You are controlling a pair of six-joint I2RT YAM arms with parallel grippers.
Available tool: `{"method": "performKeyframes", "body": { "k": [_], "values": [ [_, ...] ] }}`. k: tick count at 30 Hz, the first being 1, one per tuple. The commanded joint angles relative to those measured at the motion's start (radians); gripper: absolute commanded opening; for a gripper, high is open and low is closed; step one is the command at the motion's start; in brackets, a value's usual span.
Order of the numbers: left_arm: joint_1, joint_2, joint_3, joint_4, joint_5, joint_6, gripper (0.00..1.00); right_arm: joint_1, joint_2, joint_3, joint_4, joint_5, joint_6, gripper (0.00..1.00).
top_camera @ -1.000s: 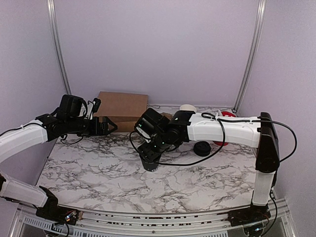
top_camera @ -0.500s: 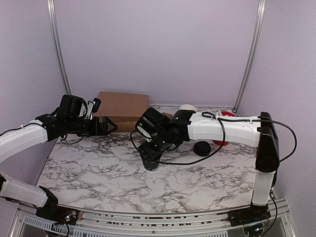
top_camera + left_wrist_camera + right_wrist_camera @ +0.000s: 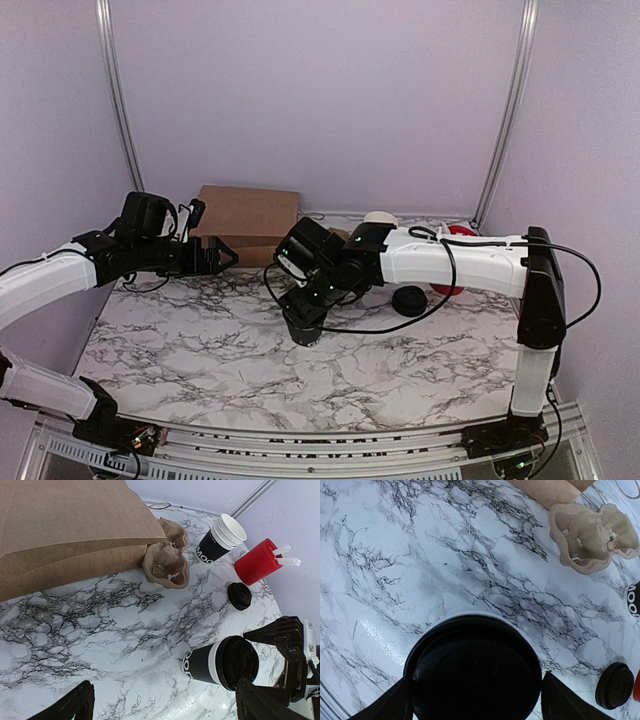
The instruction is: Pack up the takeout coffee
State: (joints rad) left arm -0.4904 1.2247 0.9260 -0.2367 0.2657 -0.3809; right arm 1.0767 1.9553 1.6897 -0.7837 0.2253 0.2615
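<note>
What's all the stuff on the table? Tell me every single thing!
takeout coffee cup: one, black with white print, black lid on, middle of the table
loose lid: one, black, flat near the red tub
cup stack: one, black with white rims, back
red tub: one, white sticks poking out, back right
cup carrier: one, brown, against the bag
paper bag: one, brown, back left
table: white marble, black veins
left gripper: black, open, by the bag
right gripper: black, straddling the coffee's lid
</note>
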Motion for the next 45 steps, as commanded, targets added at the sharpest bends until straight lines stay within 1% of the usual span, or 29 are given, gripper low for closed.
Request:
{"method": "performKeyframes", "body": {
  "k": [1, 45],
  "values": [
    [-0.002, 0.012, 0.008, -0.016, 0.014, 0.011, 0.99, -0.005, -0.027, 0.01, 0.013, -0.004, 0.002, 0.85],
    [-0.01, 0.024, 0.011, -0.015, 0.036, 0.016, 0.99, 0.002, -0.08, -0.005, 0.021, 0.014, 0.007, 0.86]
  ]
}}
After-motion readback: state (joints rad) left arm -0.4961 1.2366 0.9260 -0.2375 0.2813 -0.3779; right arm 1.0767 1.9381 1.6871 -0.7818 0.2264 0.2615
